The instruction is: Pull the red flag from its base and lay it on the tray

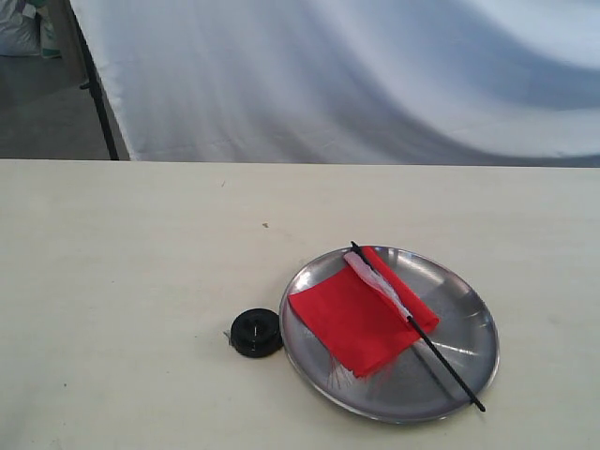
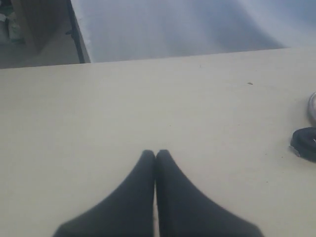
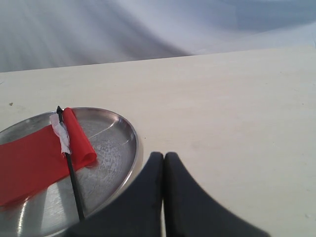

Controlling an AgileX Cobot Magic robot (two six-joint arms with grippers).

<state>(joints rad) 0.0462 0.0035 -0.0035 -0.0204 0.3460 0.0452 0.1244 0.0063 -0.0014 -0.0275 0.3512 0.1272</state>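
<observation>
Looks finished: red flag (image 1: 361, 314) flat on the tray (image 1: 469, 361), base (image 1: 256, 332) bare at its 9 o'clock on the desk (image 1: 141, 281), left end effector (image 2: 156, 154) and right end effector (image 3: 164, 156) closed tight, empty, needing only to keep clear.

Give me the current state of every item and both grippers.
red flag: off its stand, lying flat in the tray, cloth partly folded under the pole.
base: empty, flat on the table beside the tray.
tray: upright on the table, holding the flag.
left gripper: shut, empty.
right gripper: shut, empty.
</observation>
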